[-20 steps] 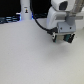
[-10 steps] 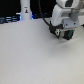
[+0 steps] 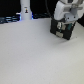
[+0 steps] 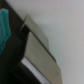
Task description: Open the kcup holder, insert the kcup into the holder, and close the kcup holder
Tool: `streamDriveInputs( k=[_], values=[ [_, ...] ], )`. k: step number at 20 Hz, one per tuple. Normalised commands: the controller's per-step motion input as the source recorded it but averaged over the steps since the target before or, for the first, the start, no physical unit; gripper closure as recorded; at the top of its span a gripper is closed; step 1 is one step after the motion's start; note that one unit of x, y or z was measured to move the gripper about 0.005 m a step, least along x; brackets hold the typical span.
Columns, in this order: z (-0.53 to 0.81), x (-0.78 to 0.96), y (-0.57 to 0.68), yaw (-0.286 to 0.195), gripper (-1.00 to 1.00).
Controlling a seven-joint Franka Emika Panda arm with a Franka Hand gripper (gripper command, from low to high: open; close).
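A big pale worktop [image 3: 30, 55] fills most of the exterior view. It looks plain and flat.

At the far left of that view stands a white bottle-like thing [image 3: 25, 11]. It stands upright near the far edge of the worktop, with a small blue glow at its foot. Behind it the room is dark.

At the far right of the exterior view sits the kcup holder [image 3: 61, 30], a black boxy thing. It rests on the worktop, well apart from the white bottle-like thing. The picture is too blurry to tell whether its tray is pulled out or pushed in.

The white robot arm [image 3: 65, 10] comes down from above, right over the kcup holder. Its fingers [image 3: 64, 25] are low, at the top front of the black box. They blend into the dark box, so I cannot tell whether they are wide, narrow, or holding something.

The wrist view is very close and blurry. It shows a pale flat panel [image 4: 40, 57] with a dark edge, tilted across the picture, and it may be part of the kcup holder. Beside it is a dark part, and next to that a green patch [image 4: 4, 27] at the picture's edge. I cannot tell if that green patch is the kcup. The worktop shows pale beyond the panel.
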Motion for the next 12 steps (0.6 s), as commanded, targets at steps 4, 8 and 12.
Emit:
streamDriveInputs(
  k=[4,8,12],
  values=[
    [0.18,-0.58,0.47,0.081,-1.00],
    [0.82,-0.01,0.29,0.088,-1.00],
    [0.94,0.08,0.12,0.025,-1.00]
  ],
)
